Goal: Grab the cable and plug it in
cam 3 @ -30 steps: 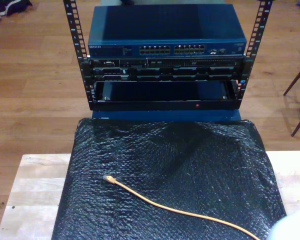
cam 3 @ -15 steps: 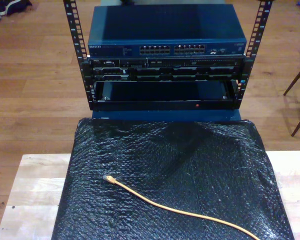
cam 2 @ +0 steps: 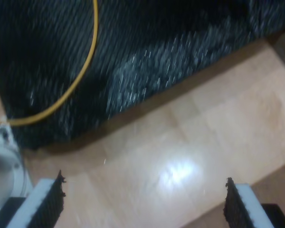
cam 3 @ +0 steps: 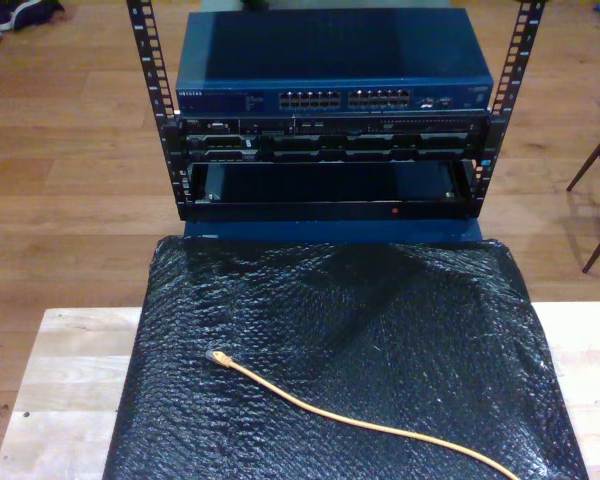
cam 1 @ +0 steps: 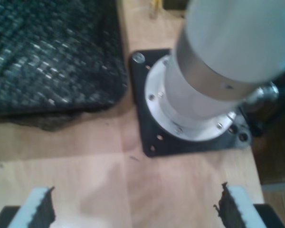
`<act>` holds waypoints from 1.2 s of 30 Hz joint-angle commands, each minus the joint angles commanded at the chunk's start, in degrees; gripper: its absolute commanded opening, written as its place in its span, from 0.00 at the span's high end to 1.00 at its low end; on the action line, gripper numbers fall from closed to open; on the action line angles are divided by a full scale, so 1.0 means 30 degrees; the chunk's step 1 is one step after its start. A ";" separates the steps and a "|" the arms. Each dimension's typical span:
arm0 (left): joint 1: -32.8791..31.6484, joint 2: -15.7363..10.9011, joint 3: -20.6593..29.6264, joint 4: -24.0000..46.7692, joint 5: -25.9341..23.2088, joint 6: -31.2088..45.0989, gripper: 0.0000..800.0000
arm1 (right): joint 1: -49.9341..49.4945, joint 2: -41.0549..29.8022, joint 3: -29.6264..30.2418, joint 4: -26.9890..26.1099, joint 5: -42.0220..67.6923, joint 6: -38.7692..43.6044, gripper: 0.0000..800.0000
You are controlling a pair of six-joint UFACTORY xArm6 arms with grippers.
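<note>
Lying loose on the black bubble-wrap sheet (cam 3: 380, 330), the orange-yellow cable (cam 3: 360, 422) runs from its clear plug (cam 3: 216, 355), at approx. 8 o'clock of the sheet's centre in the exterior view, down toward 5 o'clock, where it leaves the picture. Nothing grips it. The sheet covers the middle of a pale wooden bench (cam 3: 70, 370). Beyond the bench, at 12 o'clock, a black rack (cam 3: 180, 200) on the wood floor holds a blue network switch (cam 3: 330, 60) w/ two rows of ports, darker units beneath it.

My first pincer (cam 1: 133, 209) hangs spread over bare bench wood, nothing btwn its white-tipped fingers (cam 1: 35, 206); an arm base (cam 1: 199, 95) on a black mounting plate sits just ahead, beside the sheet's edge. My second pincer (cam 2: 145, 202) is likewise spread wide & empty above bare bench wood, w/ the cable curving across the sheet ahead of it, apart from the fingers (cam 2: 45, 202).
</note>
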 joint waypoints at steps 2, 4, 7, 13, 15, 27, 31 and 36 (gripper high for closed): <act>-0.0557 0.0000 -0.0029 -0.0410 0.0000 -0.0645 0.00 | 0.0527 -0.0205 0.0059 0.0029 0.0000 0.0645 0.01; -0.1231 0.0000 -0.0176 -0.0791 0.0000 -0.1436 0.00 | 0.1055 -0.0469 0.0088 0.0117 0.0000 0.1201 0.01; -0.2374 0.0000 -0.0381 -0.1172 0.0000 -0.2725 0.00 | 0.1788 -0.0879 0.0088 0.0498 0.0000 0.2081 0.01; -0.4073 0.0029 -0.0557 -0.1582 -0.0029 -0.4542 0.00 | 0.4601 -0.1993 0.0264 0.0996 -0.0147 0.4366 0.01; -0.4513 0.0029 -0.0557 -0.1758 -0.0059 -0.4864 0.00 | 0.6007 -0.2139 0.0498 0.1289 -0.0440 0.5656 0.01; -0.4982 0.0205 -0.0586 -0.1817 -0.0205 -0.5216 0.00 | 1.6000 -0.1934 0.1700 0.1319 -0.7619 1.2073 0.03; -0.4982 0.0615 -0.0586 -0.1817 -0.0205 -0.5451 0.00 | 1.8872 -0.1114 0.1700 0.0762 -0.9289 1.3451 0.03; -0.4982 0.1084 -0.0498 -0.1846 -0.0293 -0.5656 0.00 | 2.1978 0.0293 0.1641 -0.0586 -1.1077 1.5209 0.03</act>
